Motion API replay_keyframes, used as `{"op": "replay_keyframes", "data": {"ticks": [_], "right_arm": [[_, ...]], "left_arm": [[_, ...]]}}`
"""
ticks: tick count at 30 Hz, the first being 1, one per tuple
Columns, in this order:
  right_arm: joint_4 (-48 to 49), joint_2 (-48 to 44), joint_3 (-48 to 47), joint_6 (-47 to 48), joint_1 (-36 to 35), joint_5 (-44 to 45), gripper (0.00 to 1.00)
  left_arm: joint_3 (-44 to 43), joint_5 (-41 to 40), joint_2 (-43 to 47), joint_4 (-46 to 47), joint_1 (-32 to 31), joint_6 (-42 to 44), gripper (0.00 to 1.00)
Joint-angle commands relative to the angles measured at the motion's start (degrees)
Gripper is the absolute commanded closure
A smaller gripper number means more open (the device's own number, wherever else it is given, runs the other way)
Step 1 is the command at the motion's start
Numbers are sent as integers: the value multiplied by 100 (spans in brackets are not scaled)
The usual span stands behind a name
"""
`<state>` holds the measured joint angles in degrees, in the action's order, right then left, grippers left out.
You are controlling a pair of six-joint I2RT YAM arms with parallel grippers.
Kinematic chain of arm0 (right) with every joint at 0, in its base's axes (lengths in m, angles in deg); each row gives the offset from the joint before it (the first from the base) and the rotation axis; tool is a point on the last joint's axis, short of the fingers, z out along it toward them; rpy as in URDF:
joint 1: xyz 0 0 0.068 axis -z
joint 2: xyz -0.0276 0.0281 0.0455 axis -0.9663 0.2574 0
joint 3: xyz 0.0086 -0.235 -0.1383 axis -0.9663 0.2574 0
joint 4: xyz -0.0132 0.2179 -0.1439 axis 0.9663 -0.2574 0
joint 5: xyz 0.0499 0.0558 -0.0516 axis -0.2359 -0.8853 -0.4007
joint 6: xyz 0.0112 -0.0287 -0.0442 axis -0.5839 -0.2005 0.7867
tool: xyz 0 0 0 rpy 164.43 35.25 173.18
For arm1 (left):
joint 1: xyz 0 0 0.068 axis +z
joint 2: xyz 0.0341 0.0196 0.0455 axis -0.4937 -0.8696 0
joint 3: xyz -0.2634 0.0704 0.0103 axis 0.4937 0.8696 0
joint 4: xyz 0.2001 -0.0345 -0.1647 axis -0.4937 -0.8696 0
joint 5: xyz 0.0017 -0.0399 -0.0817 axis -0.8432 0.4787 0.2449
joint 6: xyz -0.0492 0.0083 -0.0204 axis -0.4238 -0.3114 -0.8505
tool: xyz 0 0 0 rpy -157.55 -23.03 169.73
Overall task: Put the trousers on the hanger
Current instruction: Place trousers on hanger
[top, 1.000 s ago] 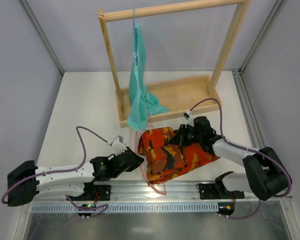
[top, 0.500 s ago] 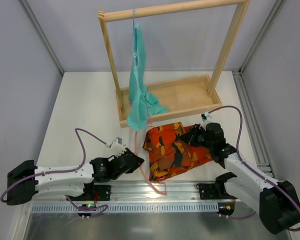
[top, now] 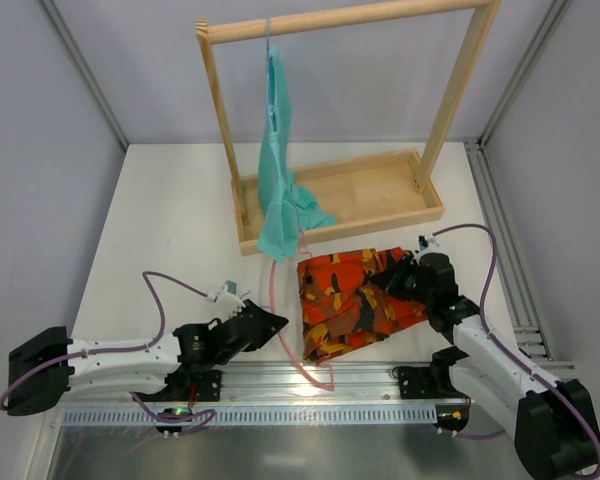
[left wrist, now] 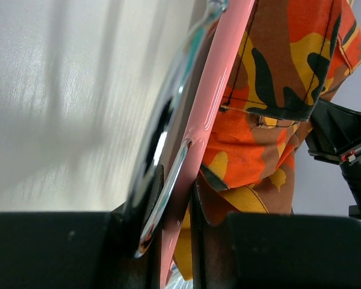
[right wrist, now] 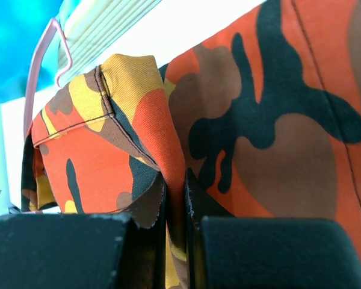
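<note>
- The trousers [top: 355, 300] are seen bunched on the desk [top: 170, 220], just near the base of the wooden rack [top: 380, 190], between the two pincers.
- Their long axis is laid slantwise, from the near left to the far right; a fold in their middle is held in the right pincer [top: 388, 272].
- In the right wrist view, a folded seam edge of the trousers [right wrist: 138, 138] is pinched between the clenched fingers of the right pincer [right wrist: 175, 192].
- The hanger [top: 273, 300] is stretched near to far along the left edge of the trousers, its near end curved rightward over the rail at the desk's near edge.
- In the left wrist view, the pink bar of the hanger [left wrist: 210, 90] is gripped by the clenched left pincer [left wrist: 174, 198], with a shiny metal part beside it; the trousers [left wrist: 277, 72] are draped against its right side.
- The left pincer [top: 270, 322] is pointed right and slightly far. Its arm is held low along the near edge, extended from the near left.
- The right arm is extended from the near right corner toward the far left, its pincer aimed left.
- A teal garment [top: 275, 150] is hung from the rack's top bar, its tail spilled over the base's near edge.
</note>
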<state>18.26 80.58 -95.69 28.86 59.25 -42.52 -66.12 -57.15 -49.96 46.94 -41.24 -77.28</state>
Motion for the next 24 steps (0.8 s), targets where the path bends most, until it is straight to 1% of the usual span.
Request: {"op": "replay_keyframes", "data": {"ticks": [1,2,4,7,10,11,12,13,15,16,17,19,22,24], "right_arm": [[-613,-450,131,-220,335,1748,96],[-858,-513,131,-377,327,1992,96],[-1035,-732,105,-397,327,2196,96],[-878,-839,0,-20,405,2127,96],[-606,-567,-377,569,502,1513,96],[-457,-236,-492,718,520,1302,96],[-473,-67,-771,885,520,813,96],[-465,135,-896,1078,529,669,96],[-386,530,-1150,1211,538,352,96],[-307,611,-1195,1255,529,46,96],[-176,664,-1222,1256,538,-26,96],[-131,673,-1222,1212,520,-36,96],[-157,647,-1205,1177,538,244,96],[-192,682,-1222,1177,529,368,96]], "left_arm": [[275,263,148,-1751,-89,-358,99],[266,228,167,-1830,-89,-358,100],[240,166,184,-1892,-89,-376,99],[196,149,123,-1875,-89,-306,100],[91,192,-140,-1699,-98,-113,100],[30,245,-341,-1655,-98,-34,100],[-84,280,-482,-1533,-89,19,100],[-155,394,-597,-1436,-89,115,100],[-173,570,-938,-1007,-89,169,100],[-165,675,-1028,-517,-124,187,100],[-164,772,-1124,-356,-142,169,100],[-208,834,-1274,-31,-238,134,100],[-269,913,-1266,120,-265,99,100],[-340,852,-1231,-300,-265,64,100]]}}
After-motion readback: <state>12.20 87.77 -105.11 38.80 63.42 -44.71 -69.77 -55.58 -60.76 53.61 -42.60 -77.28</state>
